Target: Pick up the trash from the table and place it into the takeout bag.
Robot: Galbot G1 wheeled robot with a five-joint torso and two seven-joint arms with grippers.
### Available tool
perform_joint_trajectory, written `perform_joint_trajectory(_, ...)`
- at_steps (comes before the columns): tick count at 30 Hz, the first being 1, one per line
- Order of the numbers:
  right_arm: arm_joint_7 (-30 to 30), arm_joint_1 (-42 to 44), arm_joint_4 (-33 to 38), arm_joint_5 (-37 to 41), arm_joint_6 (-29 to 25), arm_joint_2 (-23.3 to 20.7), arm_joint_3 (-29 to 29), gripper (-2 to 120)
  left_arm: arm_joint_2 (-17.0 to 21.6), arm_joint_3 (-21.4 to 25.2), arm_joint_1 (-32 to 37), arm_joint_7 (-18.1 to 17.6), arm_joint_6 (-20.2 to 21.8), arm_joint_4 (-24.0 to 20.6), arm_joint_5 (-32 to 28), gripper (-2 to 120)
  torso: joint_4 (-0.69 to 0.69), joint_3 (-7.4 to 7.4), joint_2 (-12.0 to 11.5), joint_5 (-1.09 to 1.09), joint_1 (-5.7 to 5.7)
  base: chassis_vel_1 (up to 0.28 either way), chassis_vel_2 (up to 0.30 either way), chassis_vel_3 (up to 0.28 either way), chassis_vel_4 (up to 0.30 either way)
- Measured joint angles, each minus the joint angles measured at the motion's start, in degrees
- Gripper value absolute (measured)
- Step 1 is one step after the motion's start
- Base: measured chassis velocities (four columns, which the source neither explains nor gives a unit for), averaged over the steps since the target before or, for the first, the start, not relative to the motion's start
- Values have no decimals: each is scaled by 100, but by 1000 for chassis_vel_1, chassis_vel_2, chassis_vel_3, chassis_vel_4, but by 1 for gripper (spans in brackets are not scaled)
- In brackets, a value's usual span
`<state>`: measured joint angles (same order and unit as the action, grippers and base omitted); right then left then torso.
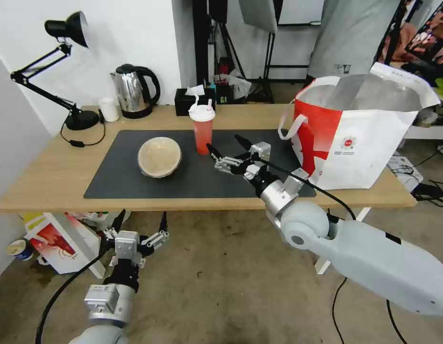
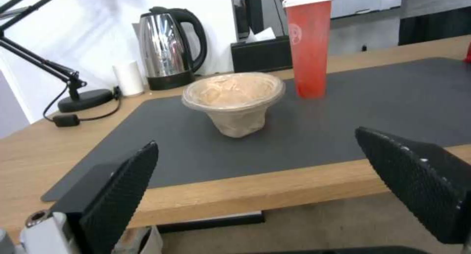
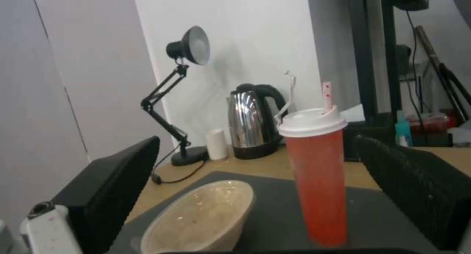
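Right now your right gripper (image 1: 225, 152) hangs over the mat (image 1: 135, 184) with its fingers (image 3: 117, 184) spread wide and empty, aimed at the cup (image 1: 202, 129), which stands just ahead of them. You see the cup upright, long axis vertical, white lid on top, straws (image 3: 326, 95) poking up. It sits near the mat's far edge, with bare mat all round its base. The tan bowl (image 1: 159, 156) lies well to the cup's left, level on the mat, mouth up. To the right, the bag (image 1: 360, 129) stands on the counter (image 1: 49, 167) at its right end, mouth open upward, foil lining showing; open mat lies between it and the cup. Your left gripper (image 1: 139, 224) waits just in front of the counter's near edge, fingers (image 2: 123, 187) apart, holding nothing, facing the bowl.
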<state>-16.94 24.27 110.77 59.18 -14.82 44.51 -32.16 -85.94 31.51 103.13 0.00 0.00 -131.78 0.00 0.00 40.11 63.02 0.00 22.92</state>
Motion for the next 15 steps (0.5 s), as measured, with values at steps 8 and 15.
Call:
perform_joint_trajectory(8,-16,-186,-226,5,54,118,-75,100,0,0,0,0,0,0,0,100,0,0,0,0,0,0,0,0,0)
perform_joint_trajectory(15,-43,-387,-477,39,93,336,-240,100,0,0,0,0,0,0,0,100,0,0,0,0,0,0,0,0,0)
